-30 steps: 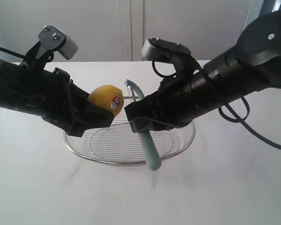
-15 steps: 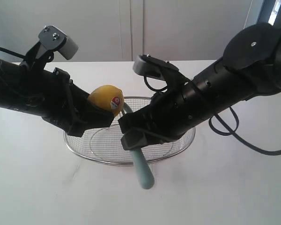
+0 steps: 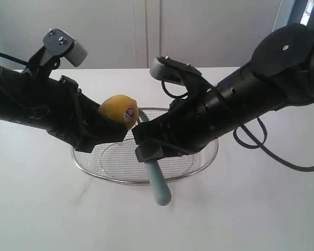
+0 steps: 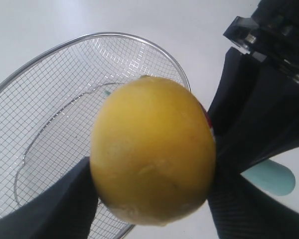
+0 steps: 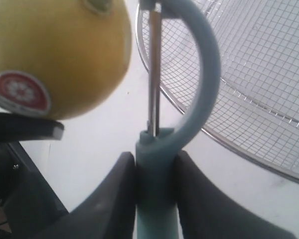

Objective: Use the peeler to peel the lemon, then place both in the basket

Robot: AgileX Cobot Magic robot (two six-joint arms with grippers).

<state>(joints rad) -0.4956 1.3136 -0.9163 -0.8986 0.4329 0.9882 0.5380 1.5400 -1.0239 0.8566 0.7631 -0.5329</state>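
Lemon [image 3: 119, 110]: yellow, round, red-and-white sticker [image 3: 130, 112] facing the R arm; pinched by the left gripper [image 3: 115, 121], one dark finger [image 4: 65, 209] on each side of the fruit, held in the air above the near-left part of the basket [image 3: 110, 178]. L arm: black, comes in from the left edge, forearm slanting down toward centre, grey wrist cam housing [image 3: 65, 46] on top. Peeler [image 3: 158, 183]: pale teal handle clamped in the right gripper [image 3: 149, 151], both pads [image 5: 114, 199] pressed on the handle just below the head; handle end hangs down-fwd past the basket's front rim, off the table. Curved head and steel blade [image 5: 153, 74] point up toward the lemon, just beside its sticker side; touching or not, cannot tell. R arm: black, bulky, enters from upper right, reaches across the basket to mid-scene, looped black cable [image 3: 261, 130] trailing behind, grey cam housing [image 3: 172, 68] above the wrist. Obstruction: R arm and gripper cover most of the basket's right and back parts in ext. view; lemon fills most of the L wrist view. Basket: silver wire mesh, oval, shallow, thick rim, stands on the white table [image 3: 42, 209] under both grippers; only mesh seen inside where visible; lemon and peeler are over it, not in it. Bkgd: pale wall panels [image 3: 146, 31].
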